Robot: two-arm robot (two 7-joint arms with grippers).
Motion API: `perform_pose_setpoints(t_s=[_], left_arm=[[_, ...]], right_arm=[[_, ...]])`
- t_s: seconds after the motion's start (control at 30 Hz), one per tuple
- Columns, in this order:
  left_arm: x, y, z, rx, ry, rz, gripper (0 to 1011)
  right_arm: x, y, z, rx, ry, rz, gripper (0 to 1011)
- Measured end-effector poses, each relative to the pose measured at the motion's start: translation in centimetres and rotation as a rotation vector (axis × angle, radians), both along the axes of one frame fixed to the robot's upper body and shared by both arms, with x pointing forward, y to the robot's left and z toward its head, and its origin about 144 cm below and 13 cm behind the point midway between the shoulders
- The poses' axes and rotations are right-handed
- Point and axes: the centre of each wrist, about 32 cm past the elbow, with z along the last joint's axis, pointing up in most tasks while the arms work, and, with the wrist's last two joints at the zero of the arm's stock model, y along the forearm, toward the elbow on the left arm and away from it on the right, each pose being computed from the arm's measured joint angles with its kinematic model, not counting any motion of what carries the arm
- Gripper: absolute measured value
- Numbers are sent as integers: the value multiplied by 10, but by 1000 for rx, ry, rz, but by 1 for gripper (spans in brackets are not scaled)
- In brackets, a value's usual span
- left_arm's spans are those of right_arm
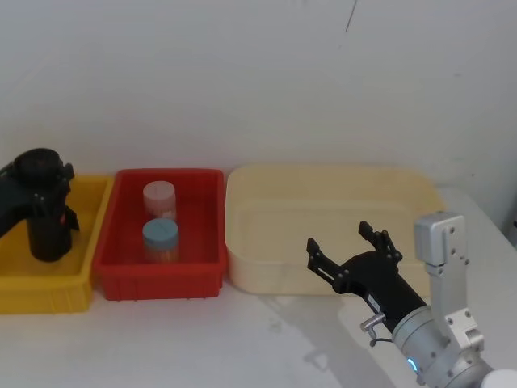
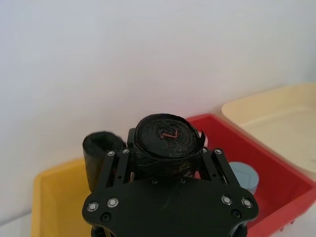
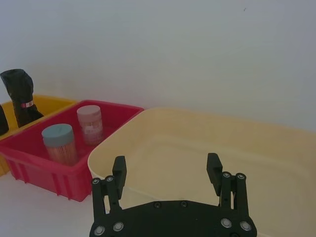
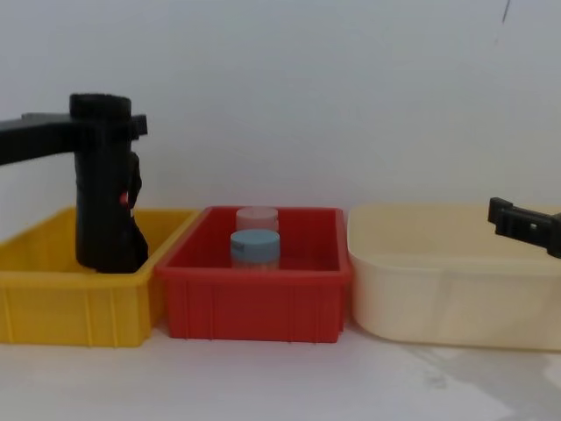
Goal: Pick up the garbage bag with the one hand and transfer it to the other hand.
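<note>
The garbage bag [image 2: 165, 140], a black roll of glossy plastic with a small red mark on its end, stands upright in the yellow bin [image 1: 48, 295] at the far left. My left gripper [image 1: 47, 184] is shut on its upper part, with the fingers pressed on both sides. In the chest view the roll [image 4: 103, 202] reaches down into the bin, and I cannot tell whether it rests on the floor. My right gripper [image 1: 339, 236] hovers open with nothing in it over the front wall of the cream bin [image 1: 323, 190], far from the bag.
A second black roll [image 2: 98, 150] stands just behind the held one in the yellow bin. The red bin [image 1: 161, 283] between the other two bins holds a pink-lidded jar [image 1: 159, 196] and a blue-lidded jar [image 1: 160, 238]. A white wall closes off the back.
</note>
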Motion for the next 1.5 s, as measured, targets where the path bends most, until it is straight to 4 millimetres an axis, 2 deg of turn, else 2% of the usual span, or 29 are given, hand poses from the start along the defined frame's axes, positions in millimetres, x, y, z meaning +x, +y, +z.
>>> perform_pose_setpoints(t_s=[0.3,0.57,1.13,1.5], left_arm=[[-3,1,18,-42,-15,-33,553],[3,-6,33,-118,8,-93,553],[24,-51,47,-228,106,-283,553],[29,-70,55,-209,129,-387,553]], right_arm=[[0,0,0,0,0,0,1001],[0,0,1,-1,0,4,1001],[10,7,23,8,29,157,1001],[20,16,49,21,110,316,1001]])
